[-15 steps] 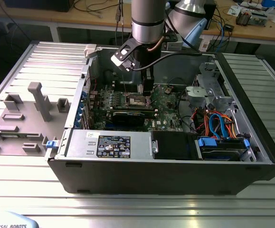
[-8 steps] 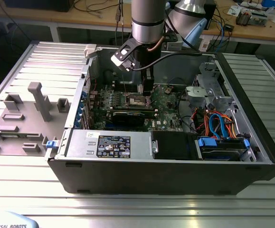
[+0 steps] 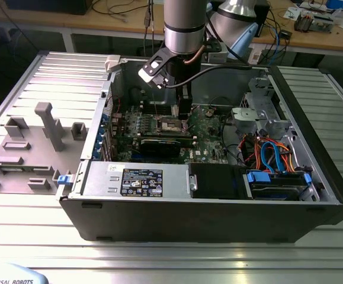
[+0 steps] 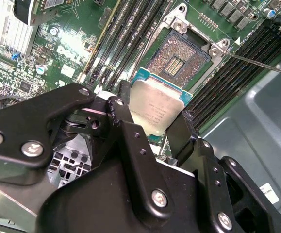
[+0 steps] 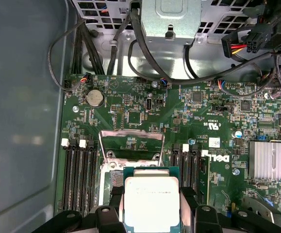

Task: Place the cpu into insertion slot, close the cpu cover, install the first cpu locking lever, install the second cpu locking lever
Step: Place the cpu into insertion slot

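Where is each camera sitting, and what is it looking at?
Exterior view: off the arm, higher up, looking down into the open black computer case; the silver arm reaches in.
First wrist view: on the wrist, facing the green motherboard; the black gripper holds the small square silvery-topped cpu.
Second wrist view: on the wrist, slanted toward the shiny-rimmed square insertion slot; black gripper links in front.
Shared: both wrist views show the gripper shut on the cpu.

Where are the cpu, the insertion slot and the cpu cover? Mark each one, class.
cpu point(image 4: 156, 108): second wrist view, middle of its silvery top.
insertion slot point(image 4: 179, 58): second wrist view, its dark pin field.
cpu cover point(image 5: 130, 132): first wrist view, cross bar of the open frame.
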### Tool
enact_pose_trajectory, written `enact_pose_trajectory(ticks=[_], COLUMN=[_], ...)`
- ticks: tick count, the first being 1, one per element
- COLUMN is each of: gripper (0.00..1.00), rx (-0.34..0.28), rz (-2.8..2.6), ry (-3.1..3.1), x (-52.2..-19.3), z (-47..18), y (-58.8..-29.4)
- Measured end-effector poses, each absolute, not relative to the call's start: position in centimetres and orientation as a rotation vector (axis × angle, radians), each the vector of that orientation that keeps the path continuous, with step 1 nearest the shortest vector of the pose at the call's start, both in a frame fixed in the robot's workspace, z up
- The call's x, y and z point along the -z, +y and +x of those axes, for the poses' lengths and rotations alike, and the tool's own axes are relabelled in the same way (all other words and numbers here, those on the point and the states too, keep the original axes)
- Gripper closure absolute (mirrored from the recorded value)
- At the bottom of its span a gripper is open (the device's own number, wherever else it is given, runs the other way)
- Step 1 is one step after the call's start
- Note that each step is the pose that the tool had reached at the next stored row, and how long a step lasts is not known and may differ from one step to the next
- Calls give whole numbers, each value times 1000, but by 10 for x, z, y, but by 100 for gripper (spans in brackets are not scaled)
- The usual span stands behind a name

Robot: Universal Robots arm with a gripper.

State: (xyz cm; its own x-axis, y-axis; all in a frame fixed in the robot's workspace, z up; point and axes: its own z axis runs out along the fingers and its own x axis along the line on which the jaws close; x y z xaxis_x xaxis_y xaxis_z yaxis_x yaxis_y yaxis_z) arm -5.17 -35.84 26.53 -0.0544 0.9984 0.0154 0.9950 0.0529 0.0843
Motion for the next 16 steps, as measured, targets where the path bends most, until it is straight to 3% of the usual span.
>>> enact_pose_trajectory(ticks=[16], gripper=[46], rx=[-113], rz=[2070], ry=[2300], x=[-261], z=[-52], y=[-358])
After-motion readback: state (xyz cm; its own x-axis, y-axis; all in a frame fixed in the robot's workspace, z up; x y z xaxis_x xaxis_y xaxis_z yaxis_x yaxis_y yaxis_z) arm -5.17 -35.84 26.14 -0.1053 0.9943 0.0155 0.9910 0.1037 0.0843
